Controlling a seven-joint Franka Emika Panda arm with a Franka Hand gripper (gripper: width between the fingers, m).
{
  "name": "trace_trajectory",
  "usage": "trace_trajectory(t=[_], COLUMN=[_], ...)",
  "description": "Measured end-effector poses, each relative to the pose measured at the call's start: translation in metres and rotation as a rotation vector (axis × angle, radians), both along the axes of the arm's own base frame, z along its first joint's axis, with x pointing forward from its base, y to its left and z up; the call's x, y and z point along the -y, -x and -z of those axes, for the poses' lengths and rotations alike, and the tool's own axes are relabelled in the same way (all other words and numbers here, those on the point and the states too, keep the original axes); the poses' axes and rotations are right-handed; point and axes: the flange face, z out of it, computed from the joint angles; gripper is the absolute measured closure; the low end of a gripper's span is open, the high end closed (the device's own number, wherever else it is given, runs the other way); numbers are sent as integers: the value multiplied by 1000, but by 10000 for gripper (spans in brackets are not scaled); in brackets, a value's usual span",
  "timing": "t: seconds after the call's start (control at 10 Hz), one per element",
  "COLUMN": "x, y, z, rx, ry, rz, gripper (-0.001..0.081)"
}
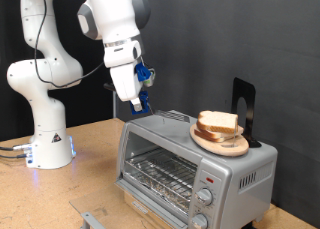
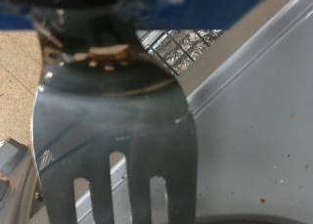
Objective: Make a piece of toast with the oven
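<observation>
Two pieces of toast (image 1: 218,122) lie on a round wooden plate (image 1: 222,144) on top of the silver oven (image 1: 245,169), toward the exterior view's right. My gripper (image 1: 139,97) hangs tilted just above the oven's top edge nearest the exterior view's left, well clear of the toast. It is shut on the handle of a metal spatula (image 2: 112,126), whose slotted head fills the wrist view and points down at the oven's top. The wire rack (image 1: 160,174) shows through the open oven door.
A black upright stand (image 1: 245,101) is behind the plate on the oven. Round knobs (image 1: 208,196) run down the oven's right panel. The arm's white base (image 1: 50,144) stands on the wooden table at the exterior view's left. The oven door's metal handle shows near the table's front.
</observation>
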Motion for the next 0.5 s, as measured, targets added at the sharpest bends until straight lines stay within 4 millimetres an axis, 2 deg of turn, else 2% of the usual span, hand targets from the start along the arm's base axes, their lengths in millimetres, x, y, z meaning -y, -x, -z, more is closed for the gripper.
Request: trace_trajectory(t=[0.5], x=[-6], y=[-12], z=[9], rx=[-21], ry=[-3], rz=[2], gripper=[406])
